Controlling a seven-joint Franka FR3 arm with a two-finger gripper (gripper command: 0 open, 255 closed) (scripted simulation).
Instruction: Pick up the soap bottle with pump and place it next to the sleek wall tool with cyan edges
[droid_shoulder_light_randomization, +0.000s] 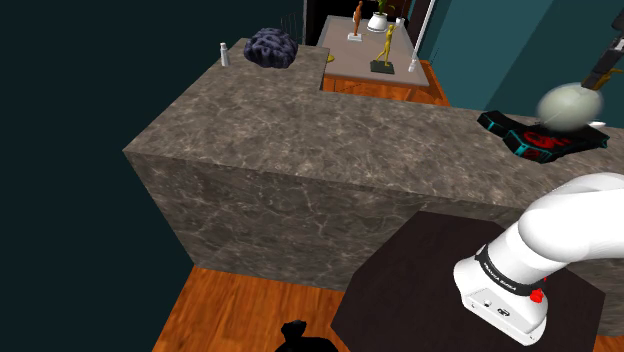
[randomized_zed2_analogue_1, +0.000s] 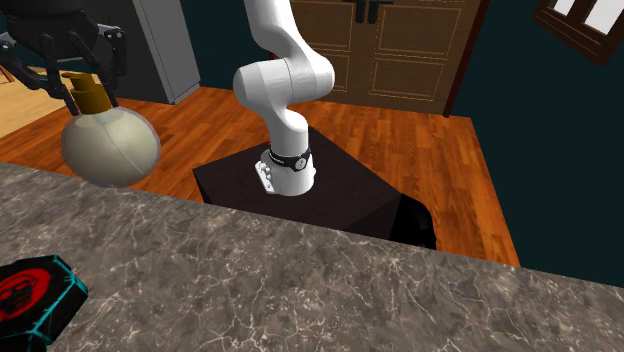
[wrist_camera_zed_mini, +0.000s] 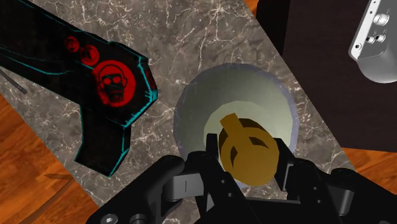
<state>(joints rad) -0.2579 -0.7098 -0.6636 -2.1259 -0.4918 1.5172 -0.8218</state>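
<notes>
The round cream-white soap bottle (wrist_camera_zed_mini: 254, 95) carries an ochre-gold pump (wrist_camera_zed_mini: 245, 156). The flat black wall tool (wrist_camera_zed_mini: 108, 83) has cyan edges and red skull roundels. The marbled counter (droid_shoulder_light_randomization: 300, 130) is grey-brown with pale veins.

White arm (randomized_zed2_analogue_1: 285, 75) rising upright from its base, elbow folded, black gripper (randomized_zed2_analogue_1: 85, 90) pointing down, fingers (wrist_camera_zed_mini: 207, 167) closed against both sides of the soap bottle's (randomized_zed2_analogue_1: 110, 145) yellow pump neck, round body hanging just below the gripper
</notes>
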